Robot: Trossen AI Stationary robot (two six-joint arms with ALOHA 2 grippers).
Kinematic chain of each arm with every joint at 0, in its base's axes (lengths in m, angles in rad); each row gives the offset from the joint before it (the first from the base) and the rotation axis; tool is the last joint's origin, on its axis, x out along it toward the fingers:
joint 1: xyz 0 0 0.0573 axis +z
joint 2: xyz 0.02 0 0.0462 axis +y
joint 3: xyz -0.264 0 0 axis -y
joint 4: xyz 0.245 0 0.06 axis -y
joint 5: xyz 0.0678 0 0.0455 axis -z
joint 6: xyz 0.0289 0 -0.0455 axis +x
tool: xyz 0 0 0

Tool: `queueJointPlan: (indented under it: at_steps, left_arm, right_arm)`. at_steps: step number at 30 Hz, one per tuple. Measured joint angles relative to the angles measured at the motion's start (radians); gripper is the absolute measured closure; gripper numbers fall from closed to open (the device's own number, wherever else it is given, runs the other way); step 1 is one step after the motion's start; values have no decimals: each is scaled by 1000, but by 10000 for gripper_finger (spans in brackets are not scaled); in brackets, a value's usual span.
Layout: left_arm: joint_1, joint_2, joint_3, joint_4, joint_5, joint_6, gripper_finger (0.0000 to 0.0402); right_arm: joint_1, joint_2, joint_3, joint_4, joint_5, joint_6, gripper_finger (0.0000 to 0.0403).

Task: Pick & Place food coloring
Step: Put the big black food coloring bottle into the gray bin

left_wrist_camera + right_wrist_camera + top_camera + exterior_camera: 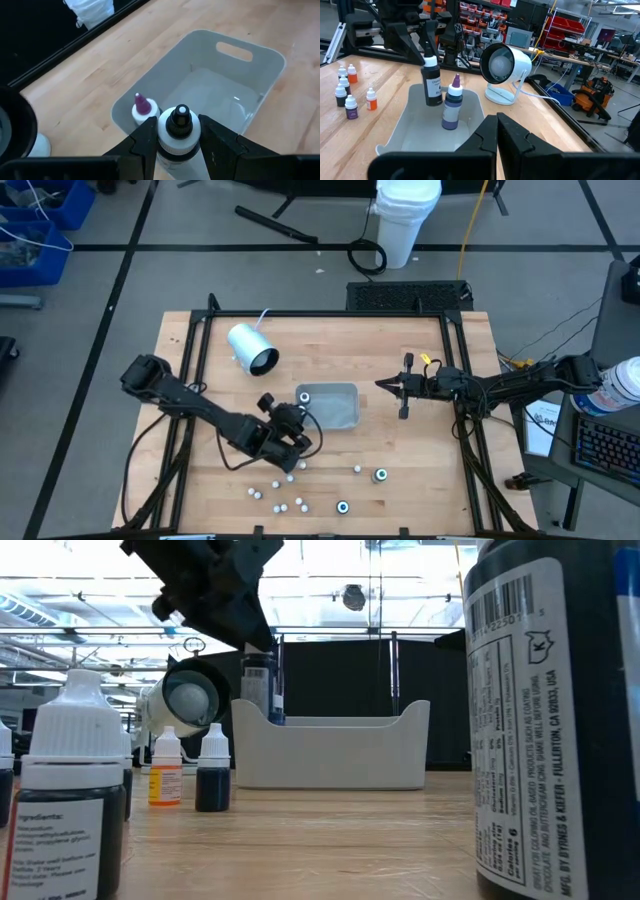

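A grey tray sits mid-table. One food coloring bottle with a purple tip stands inside it at its left end. My left gripper hangs over that end, shut on a dark food coloring bottle with a white shoulder. That bottle's bottom is below the tray's rim. Several more small bottles stand loose on the wood near the front edge. My right gripper waits shut, right of the tray and above the table. My left gripper pinches the bottle's white shoulder, just under its black cap, between its two fingers. The fingers slant down from the table's near left. The bottle hangs upright below them inside the tray. I cannot tell whether its bottom touches the tray floor.
A white-and-grey cylinder with a cord lies behind the tray on the left. Black frame rails run along the table's left, right and far sides. Large bottles stand close to the low camera at the front edge.
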Motion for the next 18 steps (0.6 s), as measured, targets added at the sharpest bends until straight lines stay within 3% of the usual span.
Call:
queueJointPlan:
  at_steps: [18]
  left_arm:
    - [41, 0, -86, 129, 63, 13, 270]
  right_arm:
    - [0, 0, 0, 0, 0, 0, 403]
